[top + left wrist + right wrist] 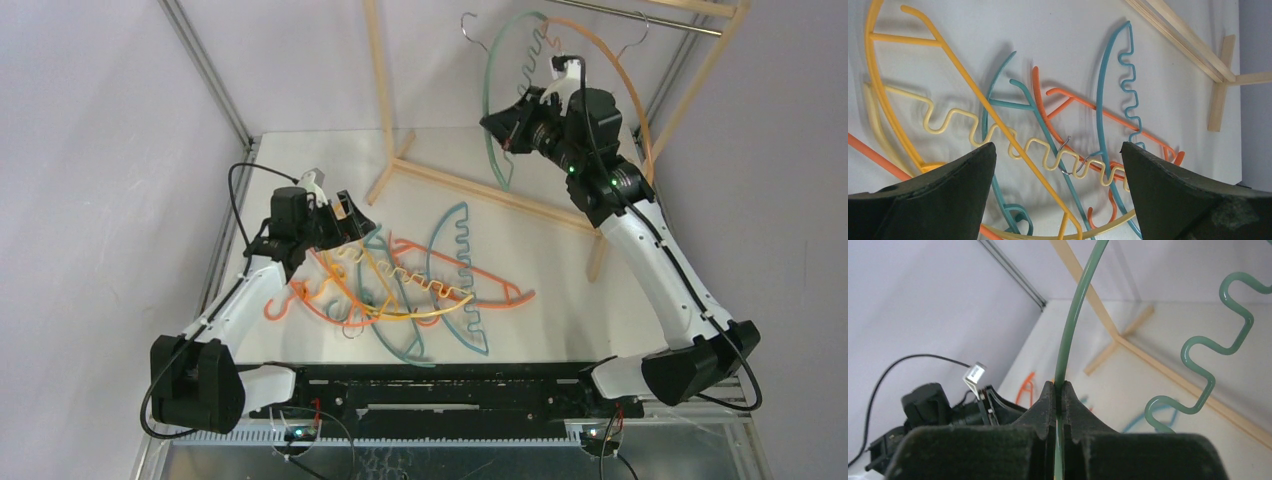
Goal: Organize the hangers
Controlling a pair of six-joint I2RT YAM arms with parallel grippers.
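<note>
Right wrist, right tool (1060, 390) pinching teal hanger (1075, 310), left tool (1058, 146) spread wide.

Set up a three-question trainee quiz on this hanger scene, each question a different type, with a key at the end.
1. True or false: the left gripper is shut.
2. Which hanger does the right gripper hold? A orange; B yellow; C teal.
3. Fill in: the pile of hangers lies on the ____.
Key: 1 false, it is open. 2 C, the teal hanger. 3 table.
</note>
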